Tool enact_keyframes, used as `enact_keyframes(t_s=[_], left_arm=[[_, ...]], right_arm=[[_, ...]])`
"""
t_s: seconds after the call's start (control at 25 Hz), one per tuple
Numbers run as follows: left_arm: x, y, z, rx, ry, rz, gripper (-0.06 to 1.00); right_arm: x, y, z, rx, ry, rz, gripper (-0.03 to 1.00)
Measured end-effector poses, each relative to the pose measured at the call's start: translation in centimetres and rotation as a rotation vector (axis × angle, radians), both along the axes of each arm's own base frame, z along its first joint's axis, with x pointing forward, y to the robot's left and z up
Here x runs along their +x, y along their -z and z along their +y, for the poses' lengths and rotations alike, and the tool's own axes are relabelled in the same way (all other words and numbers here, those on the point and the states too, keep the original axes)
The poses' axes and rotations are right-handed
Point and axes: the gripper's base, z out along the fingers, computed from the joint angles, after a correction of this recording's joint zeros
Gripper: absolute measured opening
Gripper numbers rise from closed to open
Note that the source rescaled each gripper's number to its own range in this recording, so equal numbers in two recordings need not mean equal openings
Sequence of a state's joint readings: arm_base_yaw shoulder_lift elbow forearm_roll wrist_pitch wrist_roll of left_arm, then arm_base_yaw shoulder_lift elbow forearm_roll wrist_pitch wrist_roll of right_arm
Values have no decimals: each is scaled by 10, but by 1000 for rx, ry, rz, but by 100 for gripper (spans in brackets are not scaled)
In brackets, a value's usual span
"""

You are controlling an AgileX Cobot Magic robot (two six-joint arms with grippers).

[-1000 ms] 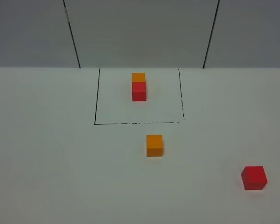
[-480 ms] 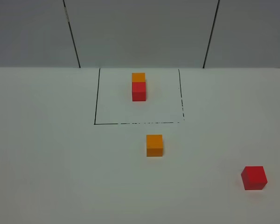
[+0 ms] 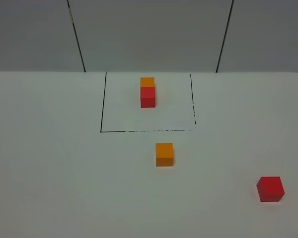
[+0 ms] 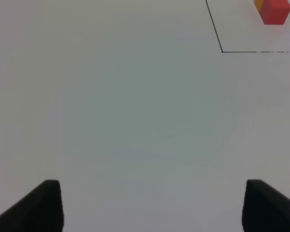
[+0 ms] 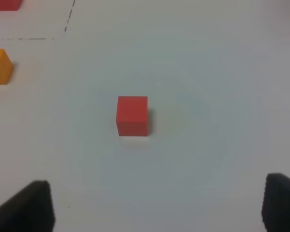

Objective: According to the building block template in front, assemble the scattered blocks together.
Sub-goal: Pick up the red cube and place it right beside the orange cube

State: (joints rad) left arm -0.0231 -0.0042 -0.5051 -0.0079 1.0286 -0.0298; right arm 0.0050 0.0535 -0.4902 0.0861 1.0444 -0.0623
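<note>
Nothing moved; table [image 3: 49,173] unchanged. Template pair [image 3: 148,92] sat joined inside the black outline [image 3: 103,101]. Orange block [image 3: 164,154] lay just outside its near edge, red block [image 3: 270,189] well apart, rightward. Left gripper [image 4: 152,203] and right gripper [image 5: 159,198] hung spread, empty. Assembly unstarted.

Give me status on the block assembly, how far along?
Done: nothing yet. The orange cube and red cube lie apart on the table, unlike the joined template pair inside the black outline. In hand: nothing; the left gripper and right gripper are open, the right facing the red cube. Left: grasp both, join them.
</note>
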Motion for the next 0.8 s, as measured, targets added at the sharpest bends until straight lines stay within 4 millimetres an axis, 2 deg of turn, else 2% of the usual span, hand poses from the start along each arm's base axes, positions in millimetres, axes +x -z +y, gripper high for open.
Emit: enact_keyframes(t_s=[0.6, 0.68, 0.8], left_arm=[[0, 0, 0, 0, 0, 0, 71], [0, 0, 0, 0, 0, 0, 71], [0, 0, 0, 0, 0, 0, 71]], right_arm=[[0, 0, 1, 15, -8, -2, 74], [3, -1, 1, 17, -9, 10, 78], [17, -16, 4, 39, -26, 13, 86]])
